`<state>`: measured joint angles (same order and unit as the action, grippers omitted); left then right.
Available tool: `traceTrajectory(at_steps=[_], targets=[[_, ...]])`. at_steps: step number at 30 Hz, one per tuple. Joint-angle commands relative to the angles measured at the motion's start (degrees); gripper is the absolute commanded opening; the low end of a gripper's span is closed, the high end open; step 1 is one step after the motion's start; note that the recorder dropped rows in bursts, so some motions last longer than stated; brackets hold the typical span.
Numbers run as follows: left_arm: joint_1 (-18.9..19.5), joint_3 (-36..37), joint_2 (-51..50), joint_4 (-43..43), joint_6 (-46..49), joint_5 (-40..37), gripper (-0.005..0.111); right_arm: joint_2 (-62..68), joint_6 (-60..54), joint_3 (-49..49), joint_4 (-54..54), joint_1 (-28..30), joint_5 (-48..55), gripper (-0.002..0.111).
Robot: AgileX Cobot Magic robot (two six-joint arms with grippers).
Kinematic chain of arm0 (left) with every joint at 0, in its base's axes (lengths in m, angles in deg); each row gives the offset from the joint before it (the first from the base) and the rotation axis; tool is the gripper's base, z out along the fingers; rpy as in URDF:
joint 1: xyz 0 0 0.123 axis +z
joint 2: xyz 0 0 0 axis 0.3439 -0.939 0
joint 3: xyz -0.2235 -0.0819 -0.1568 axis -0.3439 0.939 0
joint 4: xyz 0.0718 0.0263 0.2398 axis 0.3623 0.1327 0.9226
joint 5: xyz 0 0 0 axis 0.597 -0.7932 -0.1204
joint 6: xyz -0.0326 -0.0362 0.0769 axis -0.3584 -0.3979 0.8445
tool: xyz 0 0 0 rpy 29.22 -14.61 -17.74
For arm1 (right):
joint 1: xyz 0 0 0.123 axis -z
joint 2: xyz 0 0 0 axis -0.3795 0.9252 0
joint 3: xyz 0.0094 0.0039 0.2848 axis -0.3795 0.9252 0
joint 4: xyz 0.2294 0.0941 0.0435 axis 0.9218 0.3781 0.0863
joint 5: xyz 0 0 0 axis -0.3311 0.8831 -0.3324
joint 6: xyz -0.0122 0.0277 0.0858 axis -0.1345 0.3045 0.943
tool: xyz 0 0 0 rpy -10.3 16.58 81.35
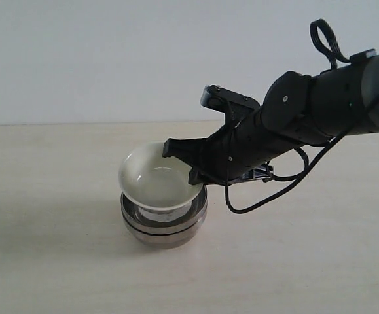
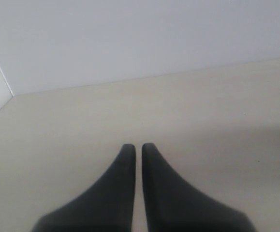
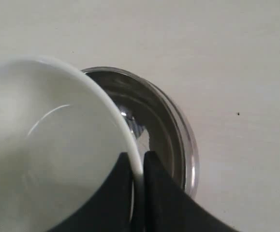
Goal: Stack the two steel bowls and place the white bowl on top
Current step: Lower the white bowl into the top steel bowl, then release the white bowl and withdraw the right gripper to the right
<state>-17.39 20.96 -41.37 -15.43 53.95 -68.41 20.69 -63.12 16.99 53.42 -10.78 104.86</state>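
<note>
1. The glossy white ceramic bowl point(image 1: 158, 178) sat a little left of the scene's middle, its foot dipped into the stack below. It leaned slightly and was offset to the left.
2. The right gripper point(image 1: 190, 165) was clamped on the right part of that bowl's rim, one finger inside and one outside. The right wrist view showed the same pinch.
3. Beneath it, the two shiny round steel bowls point(image 1: 166, 230) were nested one in the other, and a dark seam marked the join.
4. The step in hand looked like seating the white bowl. To do it well, the bowl should probably be shifted right until centred over the steel rim and levelled. It could then be lowered until the foot bears before the fingers part.
5. I could not tell whether the foot was touching the steel yet.
6. The white bowl was empty, and the upper steel bowl showed bare metal on its right.
7. The pale wooden table point(image 1: 52, 261) carried the stack.
8. The left gripper point(image 2: 136, 148) hung over bare table, its fingers together on nothing.
</note>
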Motion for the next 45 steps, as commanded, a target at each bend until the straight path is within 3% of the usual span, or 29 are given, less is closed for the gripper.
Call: traceTrajectory(at_steps=[1,38,41,42,43,45], targets=[[0.0,0.2,0.2,-0.4,-0.6,0.4,0.004,-0.2,0.4,-0.3,0.2,-0.1,-0.6,0.0],[0.0,0.2,0.2,-0.4,-0.6,0.4,0.004,-0.2,6.2,-0.1,-5.2,0.0,1.8,0.0],[0.0,0.2,0.2,-0.4,-0.6,0.4,0.004,-0.2,6.0,-0.1,-5.2,0.0,1.6,0.016],[0.0,0.2,0.2,-0.4,-0.6,0.4,0.004,-0.2,6.0,-0.1,-5.2,0.0,1.6,0.025],[0.0,0.2,0.2,-0.4,-0.6,0.4,0.004,-0.2,6.0,-0.1,-5.2,0.0,1.2,0.041],[0.0,0.2,0.2,-0.4,-0.6,0.4,0.004,-0.3,5.3,-0.1,-5.2,0.0,1.0,0.058]])
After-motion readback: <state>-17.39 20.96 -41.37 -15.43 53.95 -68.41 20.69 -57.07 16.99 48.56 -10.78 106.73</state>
